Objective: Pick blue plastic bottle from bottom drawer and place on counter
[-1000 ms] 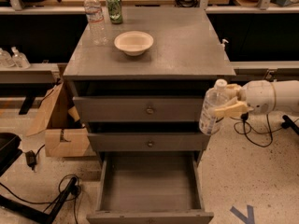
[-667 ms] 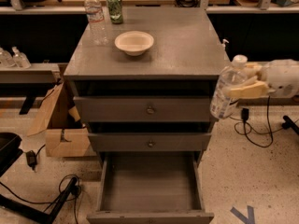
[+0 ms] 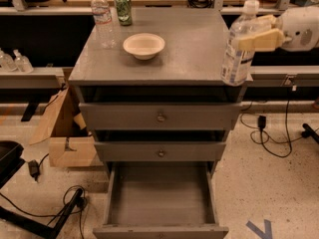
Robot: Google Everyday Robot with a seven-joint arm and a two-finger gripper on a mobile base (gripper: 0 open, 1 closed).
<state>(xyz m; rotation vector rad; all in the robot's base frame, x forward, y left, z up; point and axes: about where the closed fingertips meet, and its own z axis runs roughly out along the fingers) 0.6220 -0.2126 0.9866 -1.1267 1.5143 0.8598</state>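
My gripper [image 3: 255, 35] comes in from the right and is shut on the blue plastic bottle [image 3: 238, 51], a small clear bottle with a white cap and a pale label. I hold it upright in the air at the right front corner of the counter [image 3: 194, 49], its base level with the counter's edge. The bottom drawer [image 3: 160, 198] is pulled open below and its grey floor is bare.
On the counter stand a white bowl [image 3: 144, 45], a taller clear bottle [image 3: 102, 18] and a green can [image 3: 123, 9] at the back left. The two upper drawers [image 3: 160, 116] are closed. A cardboard box [image 3: 65, 133] and cables lie on the floor at left.
My gripper has lifted the bottle from beside the upper drawers up to the level of the counter's right edge.
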